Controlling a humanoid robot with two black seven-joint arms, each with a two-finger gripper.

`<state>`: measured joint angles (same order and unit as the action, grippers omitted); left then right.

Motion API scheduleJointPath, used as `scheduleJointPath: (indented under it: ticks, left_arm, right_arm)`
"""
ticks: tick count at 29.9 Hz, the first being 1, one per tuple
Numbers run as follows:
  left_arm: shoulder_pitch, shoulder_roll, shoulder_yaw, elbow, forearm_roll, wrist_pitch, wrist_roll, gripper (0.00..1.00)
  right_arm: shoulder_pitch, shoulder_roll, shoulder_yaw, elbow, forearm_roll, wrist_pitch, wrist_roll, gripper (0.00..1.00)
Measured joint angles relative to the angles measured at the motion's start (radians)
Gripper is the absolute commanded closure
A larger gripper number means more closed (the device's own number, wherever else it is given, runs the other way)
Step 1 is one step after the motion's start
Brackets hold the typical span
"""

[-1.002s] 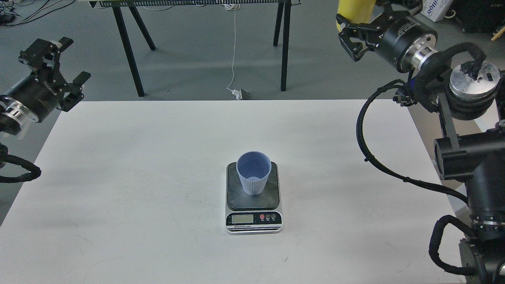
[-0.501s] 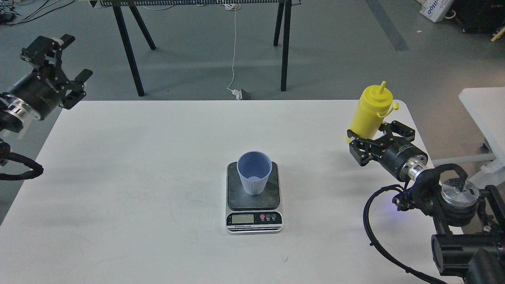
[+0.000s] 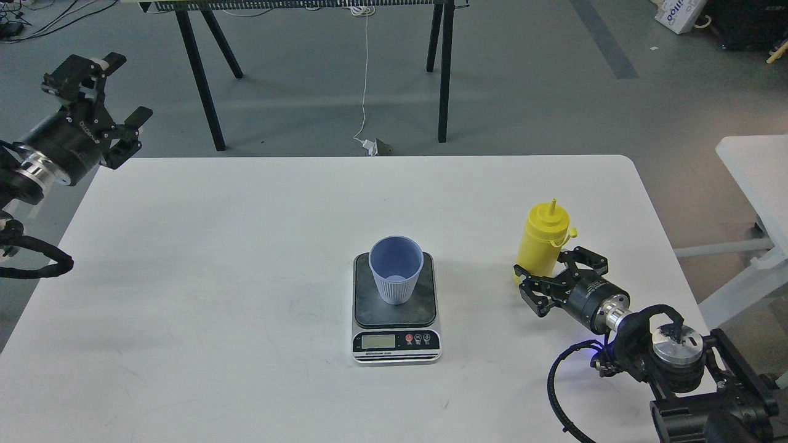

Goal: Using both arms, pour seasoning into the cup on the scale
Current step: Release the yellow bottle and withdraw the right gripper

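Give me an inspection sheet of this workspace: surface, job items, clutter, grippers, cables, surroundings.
Surface: white table, bare apart from the job's things, with faint scuffs.
Job's things: light blue cup upright on the scale; nothing visible inside the cup. Yellow seasoning bottle upright, right of the scale, nozzle up, tethered cap hanging at its side.
Clutter: nothing seen.
Grippers: right gripper around the bottle's base; firm grip cannot be confirmed. Left gripper open, beyond the table's left edge, holding nothing.
Cables: black cable loops on both arms; white cord hanging to a plug on the floor.
Surroundings: grey floor, black trestle legs behind, a second white table at right.
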<state>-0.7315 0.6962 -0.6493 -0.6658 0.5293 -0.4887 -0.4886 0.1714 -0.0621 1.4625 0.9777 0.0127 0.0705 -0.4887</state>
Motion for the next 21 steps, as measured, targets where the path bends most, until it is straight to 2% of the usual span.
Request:
scheduleJointPath:
  ticks: [3, 5, 8, 10, 11, 21]
  left_arm:
    - [0.0, 0.0, 0.0, 0.0, 0.0, 0.0, 0.0, 0.01]
    - [0.0, 0.0, 0.0, 0.0, 0.0, 0.0, 0.0, 0.01]
    - [0.0, 0.0, 0.001, 0.0, 0.0, 0.0, 0.0, 0.01]
    - [0.0, 0.0, 0.002, 0.0, 0.0, 0.0, 0.0, 0.01]
    - [0.0, 0.0, 0.002, 0.0, 0.0, 0.0, 0.0, 0.01]
    - [0.0, -0.003, 0.002, 0.0, 0.0, 0.0, 0.0, 0.01]
  right_arm:
    - [-0.005, -0.001, -0.021, 0.0, 0.0, 0.001, 0.0, 0.56]
    - [-0.009, -0.002, -0.033, 0.003, 0.0, 0.001, 0.0, 0.35]
    - [-0.013, -0.012, -0.046, 0.008, 0.0, 0.002, 0.0, 0.23]
    - [-0.015, -0.019, -0.049, 0.009, 0.0, 0.002, 0.0, 0.06]
    - [-0.017, -0.022, -0.049, 0.009, 0.001, 0.002, 0.0, 0.03]
    - [-0.09, -0.06, -0.047, 0.138, 0.011, 0.005, 0.0, 0.02]
